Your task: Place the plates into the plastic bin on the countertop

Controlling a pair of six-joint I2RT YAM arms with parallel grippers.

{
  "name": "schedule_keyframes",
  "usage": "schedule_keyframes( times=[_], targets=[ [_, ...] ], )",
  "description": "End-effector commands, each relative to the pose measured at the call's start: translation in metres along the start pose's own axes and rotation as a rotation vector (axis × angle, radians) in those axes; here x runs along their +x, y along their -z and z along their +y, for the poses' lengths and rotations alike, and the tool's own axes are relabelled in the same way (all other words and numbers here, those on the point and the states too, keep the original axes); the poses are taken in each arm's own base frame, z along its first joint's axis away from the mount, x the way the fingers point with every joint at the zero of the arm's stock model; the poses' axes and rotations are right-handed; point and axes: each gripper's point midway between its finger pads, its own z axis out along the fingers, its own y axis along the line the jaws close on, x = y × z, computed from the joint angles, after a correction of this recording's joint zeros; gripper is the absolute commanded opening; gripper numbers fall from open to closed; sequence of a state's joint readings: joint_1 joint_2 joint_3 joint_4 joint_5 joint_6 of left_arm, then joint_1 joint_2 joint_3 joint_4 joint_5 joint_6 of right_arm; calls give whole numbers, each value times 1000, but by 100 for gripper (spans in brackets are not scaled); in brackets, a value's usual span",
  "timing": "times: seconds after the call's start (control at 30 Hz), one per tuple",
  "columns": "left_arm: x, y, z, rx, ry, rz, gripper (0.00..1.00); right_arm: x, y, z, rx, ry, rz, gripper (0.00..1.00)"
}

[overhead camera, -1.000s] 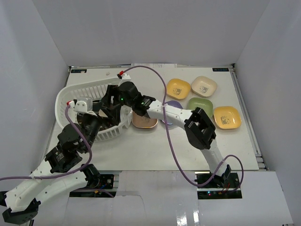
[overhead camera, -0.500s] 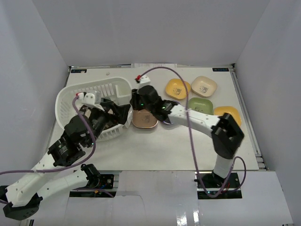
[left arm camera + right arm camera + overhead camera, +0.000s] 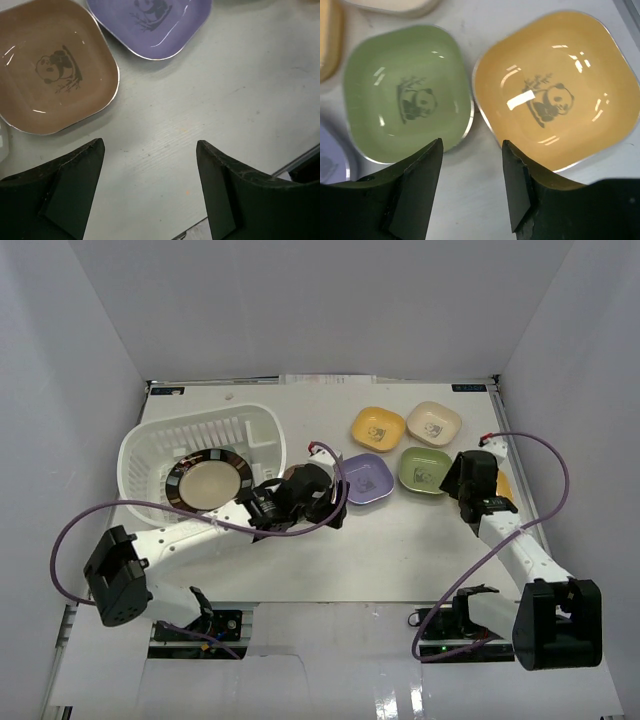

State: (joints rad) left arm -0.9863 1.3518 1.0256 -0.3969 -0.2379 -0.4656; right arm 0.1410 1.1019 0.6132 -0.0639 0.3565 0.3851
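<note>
Bin: the white slotted plastic bin (image 3: 235, 428) stands on the left half of the counter (image 3: 215, 85), with one dark-rimmed round plate (image 3: 208, 483) lying flat inside it.
Plates outside: brown plate (image 3: 55, 90), purple plate (image 3: 150, 22), green plate (image 3: 407, 102), orange plate (image 3: 555, 90), yellow plate (image 3: 378, 427) and cream plate (image 3: 433, 423), all flat on the counter to the right of the bin.
Left tool (image 3: 150, 195): jaws wide apart and empty, hanging over bare counter.
Right tool (image 3: 470, 187): jaws apart with nothing between them.
Key relation, left: the brown plate lies ahead of the tool and off toward its left finger, just clear of that finger. The purple plate lies farther ahead, just beside the brown one.
Key relation, right: the jaws straddle the gap between the green and orange plates, one near edge by each finger.
Long axis: none to speak of, since the dishes are rounded squares.
Nearer arm: left for brown and purple, right for green and orange.
Likely step: each arm is probably lining up on a plate rim.
Markings: a panda with a bamboo sprig is printed in each dish seen close up; no readable writing.
</note>
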Motion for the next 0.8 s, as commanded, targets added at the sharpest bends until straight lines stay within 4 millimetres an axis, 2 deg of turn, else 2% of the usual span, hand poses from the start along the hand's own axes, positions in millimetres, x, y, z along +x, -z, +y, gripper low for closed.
schedule_keyframes(
  times=[0.0,0.1,0.17,0.3,0.4,0.57,0.6,0.77],
  targets=[
    [-6,-10,12,-90,7,-31,84,3,-3,-17,28,0,10,58],
    [2,-27,21,-150,-23,-12,84,14,-14,-33,88,10,57,59],
    [5,-35,20,-150,-37,2,84,14,-19,-42,115,6,66,59],
    [13,-50,24,-168,-62,32,84,23,-27,-43,111,25,114,55],
    [14,-60,30,-177,-56,48,84,40,-33,-43,101,41,171,53],
    [17,-73,32,-159,-62,75,83,58,-33,-49,118,42,202,35],
    [19,-75,32,-157,-66,81,83,54,-31,-49,116,37,184,26],
    [32,-88,43,-200,-87,121,82,46,-22,-48,105,14,136,8]
  ],
)
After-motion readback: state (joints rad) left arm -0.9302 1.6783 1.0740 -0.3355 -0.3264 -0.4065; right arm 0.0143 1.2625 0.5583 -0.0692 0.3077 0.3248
